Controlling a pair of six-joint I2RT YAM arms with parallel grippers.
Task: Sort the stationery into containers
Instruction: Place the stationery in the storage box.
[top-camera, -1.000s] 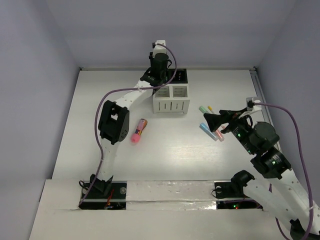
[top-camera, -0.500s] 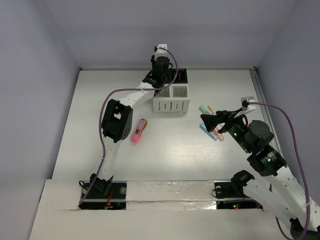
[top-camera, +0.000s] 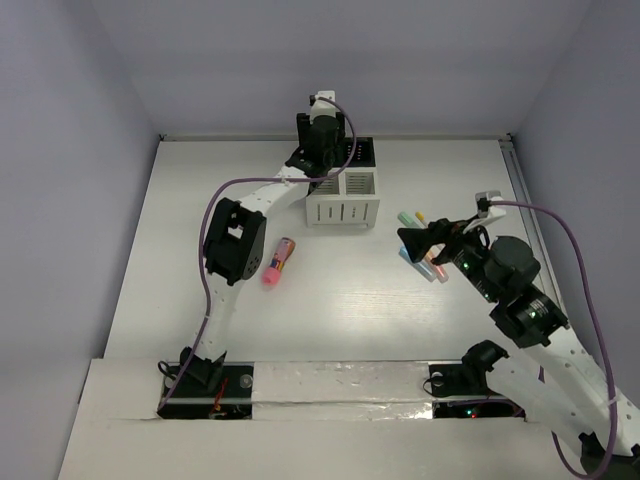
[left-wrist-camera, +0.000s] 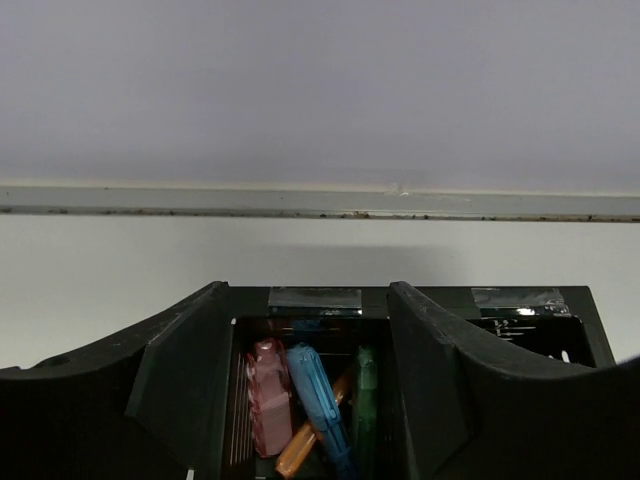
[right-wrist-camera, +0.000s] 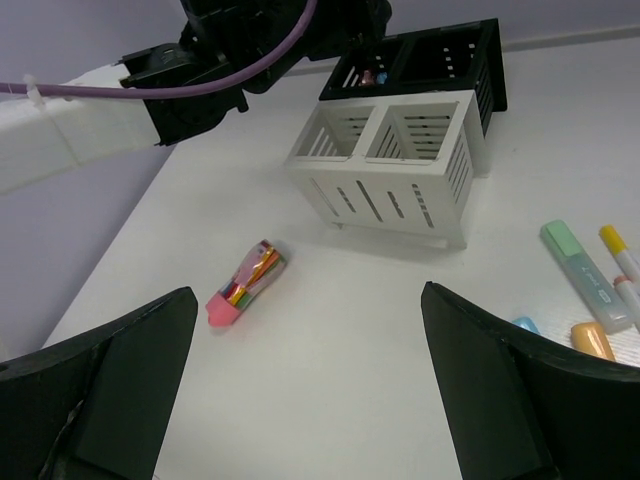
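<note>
Stationery, sorted part: in the left wrist view four sticks, pink (left-wrist-camera: 267, 405), blue (left-wrist-camera: 313, 390), orange (left-wrist-camera: 300, 450) and green (left-wrist-camera: 366, 405), lie inside one black compartment (left-wrist-camera: 320, 291) of the organizer block (top-camera: 343, 198). Some of their lower ends are cut off by the frame edge. The adjoining black cell (left-wrist-camera: 520, 330) is too dark to read. Left gripper (left-wrist-camera: 305, 330) hangs directly over that stocked cell, jaws parted to a moderate gap, nothing clamped betw. them. From overhead the wrist hides the fingers and most of the cell. Unsorted: thick pink stick w/ orange end (top-camera: 277, 262) lies on the table (top-camera: 340, 310) well left-front of the block. A cluster lies right-front of the block: mint green (right-wrist-camera: 580, 275), a yellow-tipped one (right-wrist-camera: 620, 250), blue (right-wrist-camera: 525, 323) and orange (right-wrist-camera: 592, 340). The last two are partly cut off by a finger and the frame edge, and the count is uncertain. Right gripper (top-camera: 415, 240) hovers by that cluster, jaws spread wide, holding nothing. The white compartments (right-wrist-camera: 390, 160) show only part of their interiors.
</note>
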